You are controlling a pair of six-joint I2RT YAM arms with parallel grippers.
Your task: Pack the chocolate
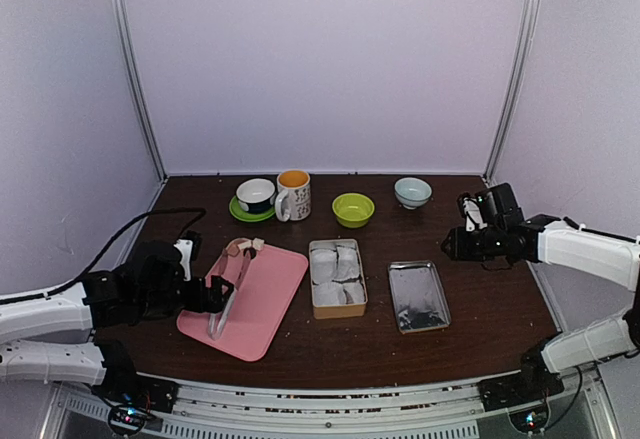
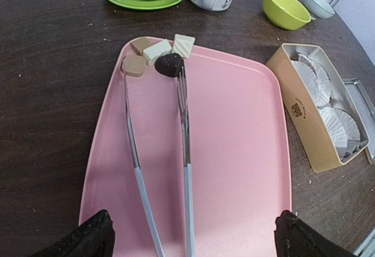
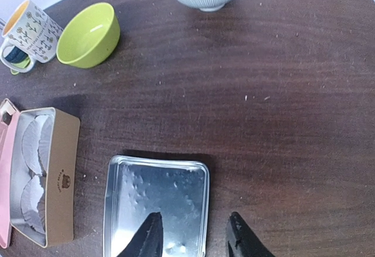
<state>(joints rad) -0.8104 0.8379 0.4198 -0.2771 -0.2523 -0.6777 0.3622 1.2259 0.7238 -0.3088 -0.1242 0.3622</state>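
Five chocolate lumps point(image 2: 157, 51) sit at the 12 o'clock end of the pink tray point(image 2: 234, 151), by the tips of the tongs point(image 2: 185, 151). None is in the tin point(image 2: 304, 122) at 3 o'clock; its paper cups point(image 2: 316, 84) look empty. Your left gripper point(image 2: 192, 228) is spread wide around the tong handles, pinching nothing. Your right gripper point(image 3: 194, 225) is part open over the silver tray point(image 3: 140, 192). All the packing seems left.
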